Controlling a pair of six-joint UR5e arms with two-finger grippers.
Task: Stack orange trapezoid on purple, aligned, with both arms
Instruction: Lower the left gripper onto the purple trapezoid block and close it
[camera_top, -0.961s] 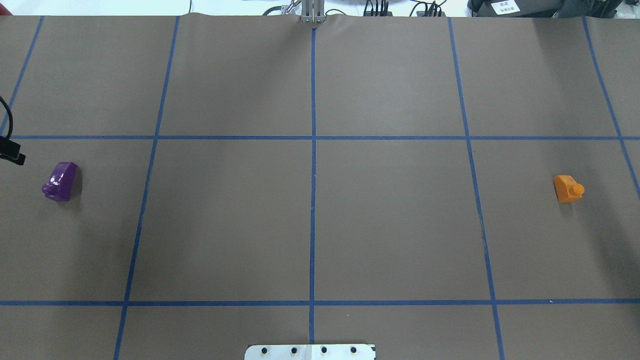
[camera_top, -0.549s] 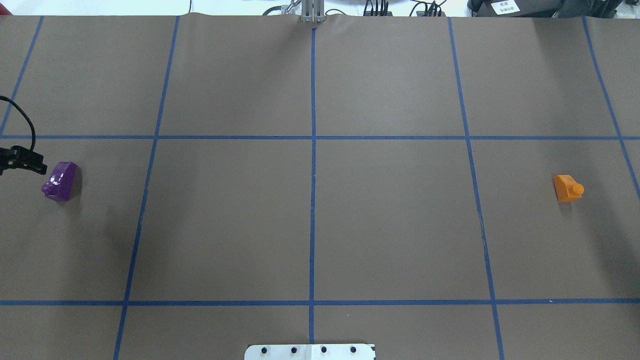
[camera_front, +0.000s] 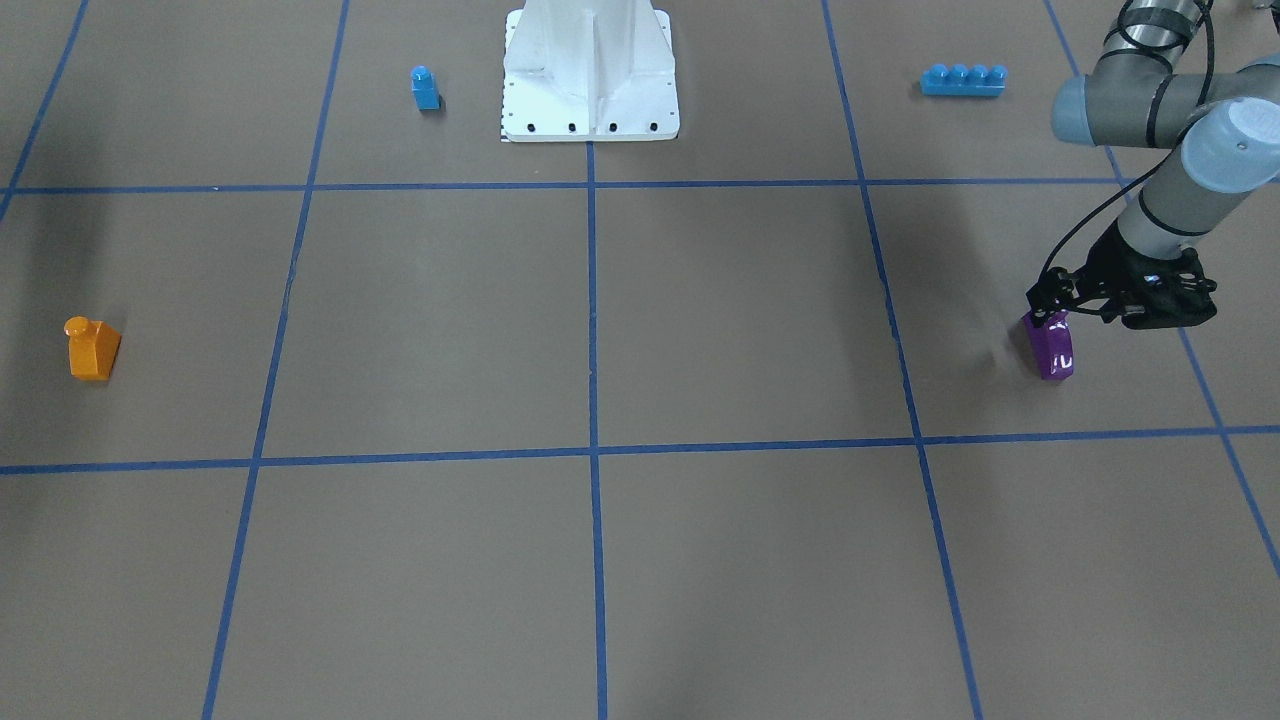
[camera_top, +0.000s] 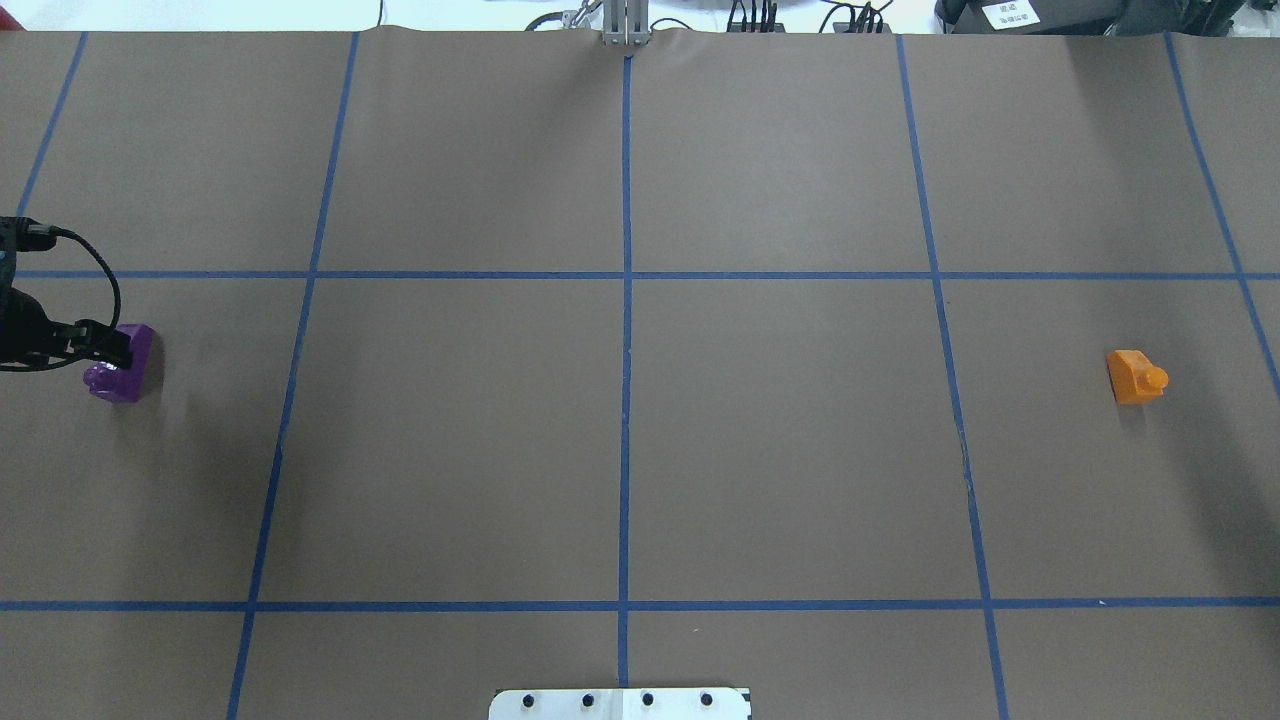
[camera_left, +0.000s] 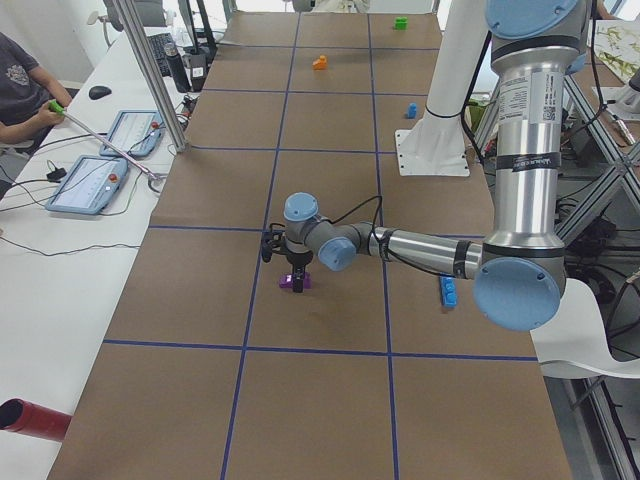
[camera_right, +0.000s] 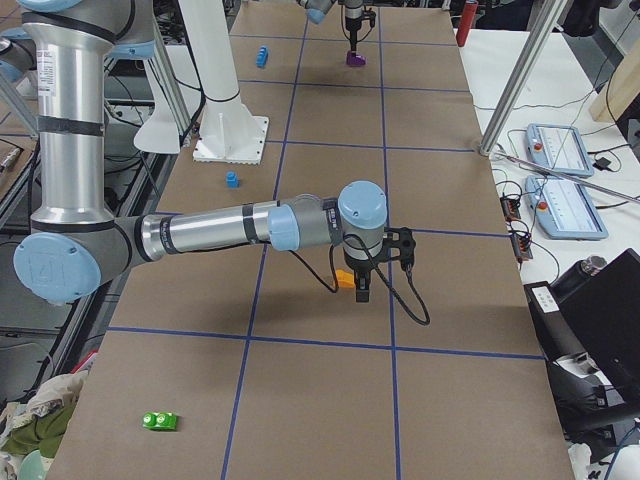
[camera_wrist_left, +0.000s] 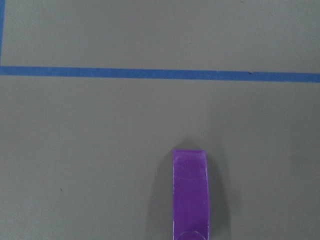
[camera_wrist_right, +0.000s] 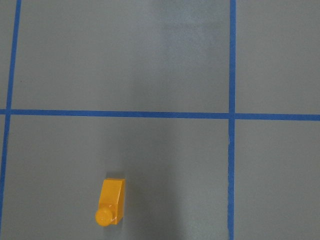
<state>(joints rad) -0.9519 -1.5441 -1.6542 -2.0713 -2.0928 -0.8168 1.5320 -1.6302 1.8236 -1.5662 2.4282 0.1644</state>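
The left end effector (camera_front: 1050, 305) hangs right above the purple brick (camera_front: 1052, 352) at the left end of the worktop (camera_top: 620, 450). The right end effector (camera_right: 362, 290) hangs near the orange trapezoid (camera_top: 1135, 377), far right. Both are wide open.

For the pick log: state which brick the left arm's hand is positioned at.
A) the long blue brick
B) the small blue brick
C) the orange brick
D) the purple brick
D: in the front-facing view the left hand hangs just at the top of the purple brick, far across the table from the orange brick.
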